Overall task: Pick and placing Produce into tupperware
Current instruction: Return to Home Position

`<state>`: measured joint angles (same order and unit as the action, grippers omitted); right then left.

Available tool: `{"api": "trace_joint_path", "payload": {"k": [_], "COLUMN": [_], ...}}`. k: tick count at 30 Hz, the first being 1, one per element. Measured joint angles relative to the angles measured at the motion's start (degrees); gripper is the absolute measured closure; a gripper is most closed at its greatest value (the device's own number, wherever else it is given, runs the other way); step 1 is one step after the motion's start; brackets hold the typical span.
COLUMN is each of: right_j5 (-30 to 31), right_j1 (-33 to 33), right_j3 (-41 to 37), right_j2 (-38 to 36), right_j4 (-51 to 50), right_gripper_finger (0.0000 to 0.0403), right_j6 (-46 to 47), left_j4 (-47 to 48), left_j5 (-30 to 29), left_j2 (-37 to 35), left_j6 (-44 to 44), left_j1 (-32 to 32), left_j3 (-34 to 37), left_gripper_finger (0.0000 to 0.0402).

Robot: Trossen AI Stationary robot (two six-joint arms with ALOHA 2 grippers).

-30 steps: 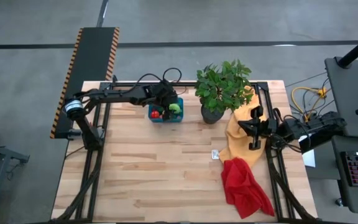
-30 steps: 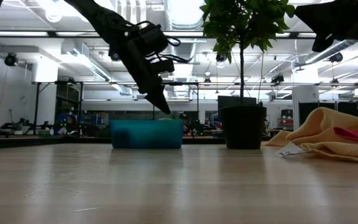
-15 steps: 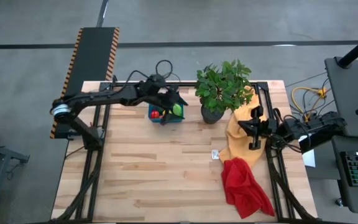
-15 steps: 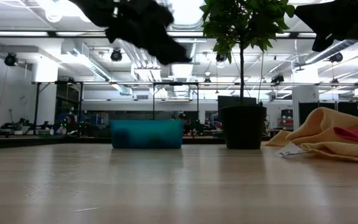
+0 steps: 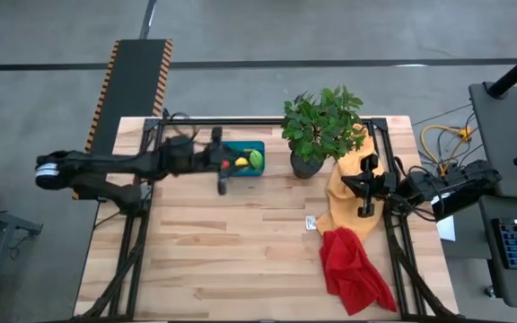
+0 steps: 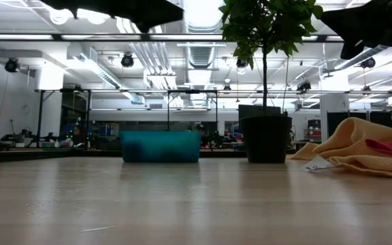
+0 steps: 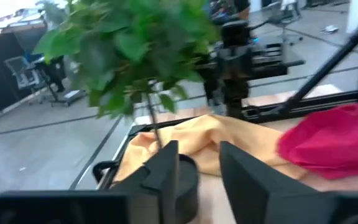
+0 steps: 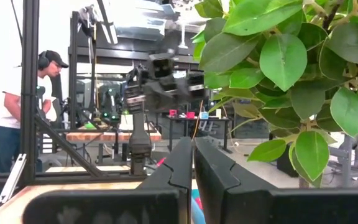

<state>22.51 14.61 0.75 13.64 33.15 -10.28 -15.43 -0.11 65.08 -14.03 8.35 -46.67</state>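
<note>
At back of table (image 5: 240, 260): tupperware (image 5: 245, 145) holds produce (image 5: 255, 160) | left gripper (image 7: 199, 149) jaws apart | right gripper (image 8: 192, 146) jaws closed

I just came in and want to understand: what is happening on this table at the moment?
The left gripper is open and empty, raised next to the teal tupperware, which holds red, yellow and green produce. No produce lies loose on the table. The right gripper is shut and waits over the yellow cloth, beside the potted plant.
</note>
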Motion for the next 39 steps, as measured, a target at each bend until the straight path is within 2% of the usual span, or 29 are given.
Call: {"api": "trace_joint_path", "payload": {"k": [7, 11, 17, 23, 34, 39], "right_j5": [0.0, 0.0, 0.0, 0.0, 0.0, 0.0], "right_j1": [0.0, 0.0, 0.0, 0.0, 0.0, 0.0], "right_j3": [0.0, 0.0, 0.0, 0.0, 0.0, 0.0], "right_j2": [0.0, 0.0, 0.0, 0.0, 0.0, 0.1], "right_j4": [-0.2, -0.2, -0.1, -0.1, -0.3, -0.7], "right_gripper_finger": [0.0394, 0.0394, 0.0394, 0.0394, 0.0394, 0.0394], "right_j6": [0.5, 0.9, 0.9, 0.9, 0.9, 0.9], "left_j4": [1.5, 5.5, 11.2, 20.0, 21.9, 21.0], "left_j5": [-10.0, -12.2, -12.5, -12.5, -12.4, -12.9], "left_j2": [-13.0, -22.4, -35.2, -43.7, -62.9, -63.3], "left_j6": [0.2, 0.2, 0.3, 1.8, 4.2, 4.7], "left_j1": [-7.0, -9.8, -11.8, -11.8, -11.8, -11.8], "left_j3": [9.1, 14.3, 19.5, 22.1, 34.3, 37.1], "left_gripper_finger": [0.037, 0.0397, 0.0401, 0.0401, 0.0402, 0.0402]}}
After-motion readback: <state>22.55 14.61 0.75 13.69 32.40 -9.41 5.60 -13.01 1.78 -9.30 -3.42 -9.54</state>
